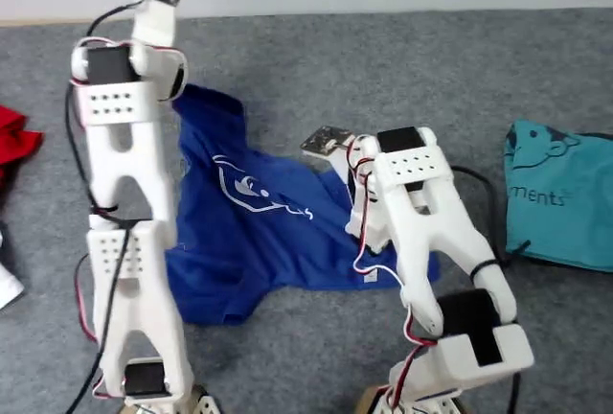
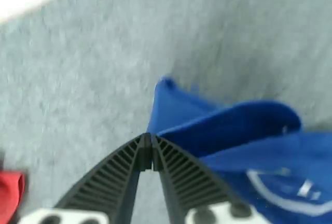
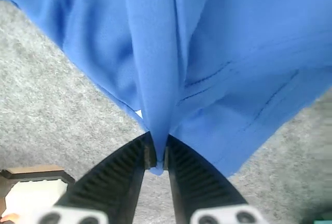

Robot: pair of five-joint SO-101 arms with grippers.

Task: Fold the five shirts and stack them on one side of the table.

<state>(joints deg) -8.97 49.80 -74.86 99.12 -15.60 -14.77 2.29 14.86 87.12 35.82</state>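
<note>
A blue shirt (image 1: 259, 232) with a white print lies crumpled on the grey table between my two arms. My left gripper (image 2: 148, 149) is shut at the shirt's far sleeve (image 2: 171, 105), where a raised fold of blue cloth starts right at the fingertips. In the high view that arm stretches toward the table's back, with its gripper (image 1: 180, 83) beside the sleeve. My right gripper (image 3: 157, 156) is shut on a pinched ridge of the blue shirt (image 3: 155, 68), which drapes away from its fingers. From above, the right arm (image 1: 412, 194) covers the shirt's right edge.
A folded teal shirt (image 1: 560, 194) lies at the right edge of the table. A red shirt (image 1: 14, 136) and a bit of white cloth (image 1: 8, 285) sit at the left edge; the red shirt (image 2: 10, 193) also appears beside my left gripper. Bare grey table (image 1: 383, 69) stretches behind.
</note>
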